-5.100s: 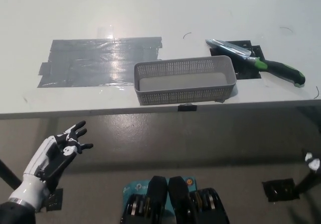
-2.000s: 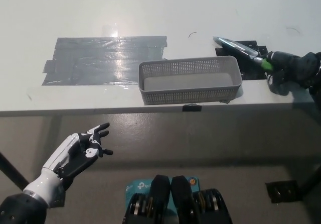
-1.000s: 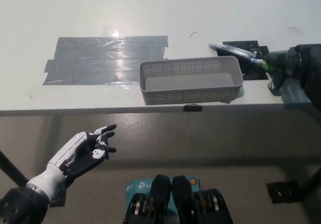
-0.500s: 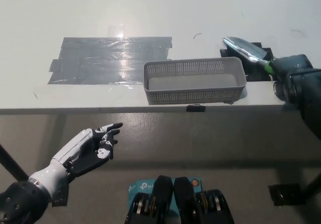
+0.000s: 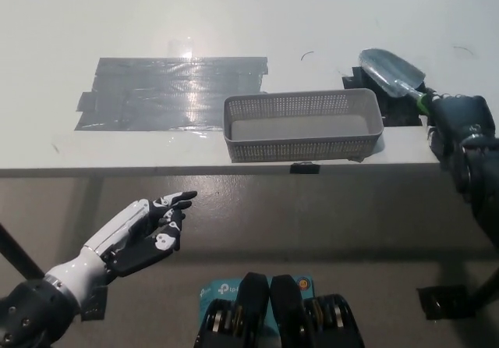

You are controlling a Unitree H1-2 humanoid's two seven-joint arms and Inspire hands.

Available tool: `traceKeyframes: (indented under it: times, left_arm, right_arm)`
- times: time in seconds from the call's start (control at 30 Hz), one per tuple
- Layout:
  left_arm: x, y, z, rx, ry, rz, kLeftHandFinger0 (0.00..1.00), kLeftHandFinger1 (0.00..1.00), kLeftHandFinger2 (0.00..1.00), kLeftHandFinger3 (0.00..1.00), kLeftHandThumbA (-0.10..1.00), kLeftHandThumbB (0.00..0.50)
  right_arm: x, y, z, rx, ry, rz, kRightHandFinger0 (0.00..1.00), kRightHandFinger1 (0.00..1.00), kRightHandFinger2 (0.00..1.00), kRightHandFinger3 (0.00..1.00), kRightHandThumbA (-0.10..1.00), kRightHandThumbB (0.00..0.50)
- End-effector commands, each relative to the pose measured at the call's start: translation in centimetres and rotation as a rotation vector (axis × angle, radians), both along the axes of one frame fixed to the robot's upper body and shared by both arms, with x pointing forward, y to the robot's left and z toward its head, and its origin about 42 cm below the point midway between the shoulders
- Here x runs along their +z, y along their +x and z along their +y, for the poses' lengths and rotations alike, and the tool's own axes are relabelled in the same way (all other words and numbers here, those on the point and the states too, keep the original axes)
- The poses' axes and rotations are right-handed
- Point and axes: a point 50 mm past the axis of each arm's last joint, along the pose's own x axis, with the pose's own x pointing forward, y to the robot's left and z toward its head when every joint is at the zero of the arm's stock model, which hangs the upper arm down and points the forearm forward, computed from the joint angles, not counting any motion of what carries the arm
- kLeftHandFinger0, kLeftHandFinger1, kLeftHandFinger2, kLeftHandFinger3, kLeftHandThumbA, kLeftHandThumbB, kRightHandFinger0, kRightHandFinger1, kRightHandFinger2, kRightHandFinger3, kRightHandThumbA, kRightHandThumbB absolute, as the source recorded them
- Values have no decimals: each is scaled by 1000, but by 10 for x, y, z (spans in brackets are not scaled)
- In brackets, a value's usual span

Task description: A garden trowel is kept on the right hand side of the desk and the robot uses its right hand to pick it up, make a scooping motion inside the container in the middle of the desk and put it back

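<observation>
Fingers (image 5: 178,200) of the left hand (image 5: 144,231) are spread apart and hold nothing; it is held up at the left, in front of the desk (image 5: 234,12) and above the height of its top. At the right, the right hand (image 5: 460,126) is wrapped around the handle of the trowel (image 5: 390,71), a bit of green grip showing just past its fingers. The basket (image 5: 304,126) sits at the middle of the desk near the front edge. The trowel's grey blade points away and to the left, just beyond the basket's right end, over a black patch (image 5: 360,77); I cannot tell whether it touches the desk. Left of the basket and farther back lies a wide patch of grey tape (image 5: 175,94).
</observation>
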Motion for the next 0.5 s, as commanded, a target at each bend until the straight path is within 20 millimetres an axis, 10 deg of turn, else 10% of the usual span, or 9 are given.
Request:
traceKeyframes:
  times: [0.0,0.1,0.23,0.3,0.47]
  left_arm:
    - [17,-4,5,-45,61,-83,1000,1000,1000,1000,938,127]
    - [15,-6,6,-47,66,-75,1000,1000,1000,1000,932,157]
    - [13,-9,7,-57,73,-60,1000,1000,1000,1000,917,154]
    - [12,-8,8,-66,74,-54,1000,1000,1000,1000,896,138]
    - [10,-11,9,-61,74,-32,1000,1000,1000,1000,894,126]
  right_arm:
    - [-77,-53,-58,-166,71,75,0,134,326,671,256,0]
    - [-78,-57,-53,-175,160,0,1,160,296,495,1,0]
    - [-79,-60,-53,-188,248,-60,0,123,253,796,74,0]
    - [-74,-59,-54,-168,258,-78,7,102,230,919,-63,0]
    - [-66,-56,-59,-127,239,-126,0,0,29,764,-100,0]
